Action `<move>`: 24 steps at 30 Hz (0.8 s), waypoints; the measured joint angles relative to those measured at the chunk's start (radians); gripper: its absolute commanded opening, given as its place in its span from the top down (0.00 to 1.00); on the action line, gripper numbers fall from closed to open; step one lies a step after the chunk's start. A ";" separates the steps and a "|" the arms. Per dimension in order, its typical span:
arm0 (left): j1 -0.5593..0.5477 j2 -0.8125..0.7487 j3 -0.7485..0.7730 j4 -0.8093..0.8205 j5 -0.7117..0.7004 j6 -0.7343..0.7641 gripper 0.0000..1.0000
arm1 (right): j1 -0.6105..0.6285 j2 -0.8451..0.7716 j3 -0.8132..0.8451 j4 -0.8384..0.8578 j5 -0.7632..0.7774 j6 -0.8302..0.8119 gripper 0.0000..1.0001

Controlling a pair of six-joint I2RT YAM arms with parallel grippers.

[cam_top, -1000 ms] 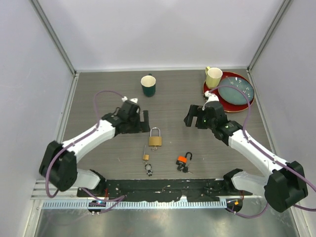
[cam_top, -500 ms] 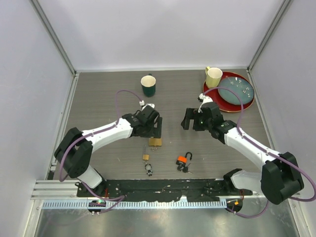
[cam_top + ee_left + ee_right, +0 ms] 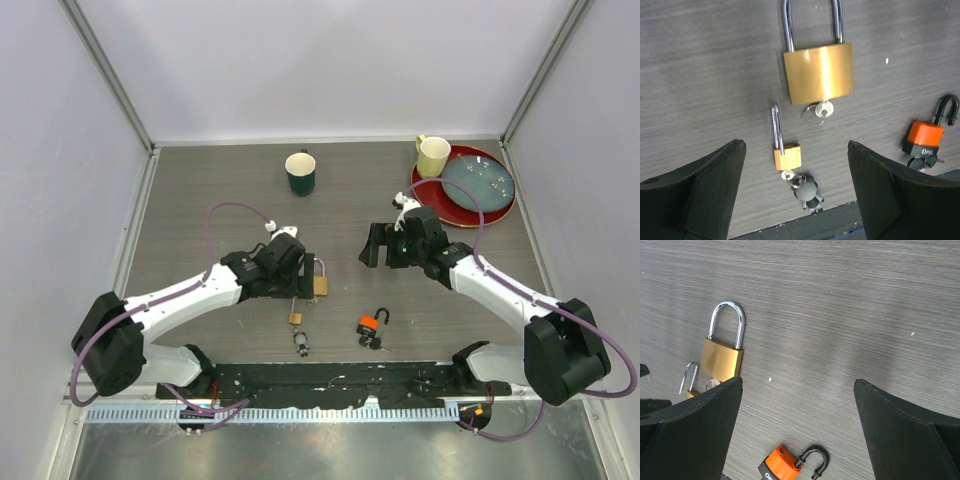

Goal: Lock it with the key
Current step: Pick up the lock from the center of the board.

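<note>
Down at the near edge of the desk (image 3: 200, 190) there's a small brass padlock (image 3: 786, 155), shackle popped, key and grey fob (image 3: 808, 192) hanging off it. Beside it is an orange padlock (image 3: 924, 139), shackle open too. "OPEL" on its black band is the only writing I can read.

Just past those lies the big brass padlock (image 3: 818, 72), key (image 3: 822, 109) in the keyway.

My left pincer (image 3: 796, 150) hovers over the brass pair, jaws wide, gripping nothing. My right pincer (image 3: 797, 385) is spread fully and empty too, off to the side.

So I reckon it's the approach step. Next, one pincer steadies a lock body while the other pinches that tiny key and turns.

Way back are a green mug (image 3: 300, 172), a yellow mug (image 3: 433, 156) and a red plate (image 3: 460, 220).
</note>
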 measured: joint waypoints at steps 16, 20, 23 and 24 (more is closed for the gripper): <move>-0.149 0.041 -0.088 -0.028 -0.031 -0.118 0.30 | 0.019 0.106 0.001 0.035 -0.053 0.001 0.02; -0.154 0.075 -0.093 -0.019 -0.047 -0.127 0.42 | 0.023 0.110 0.006 0.040 -0.056 0.001 0.02; -0.157 0.100 -0.095 -0.013 -0.054 -0.133 0.45 | 0.023 0.114 0.010 0.045 -0.057 0.001 0.02; -0.158 0.110 -0.096 -0.010 -0.059 -0.133 0.48 | 0.023 0.117 0.011 0.045 -0.057 0.001 0.02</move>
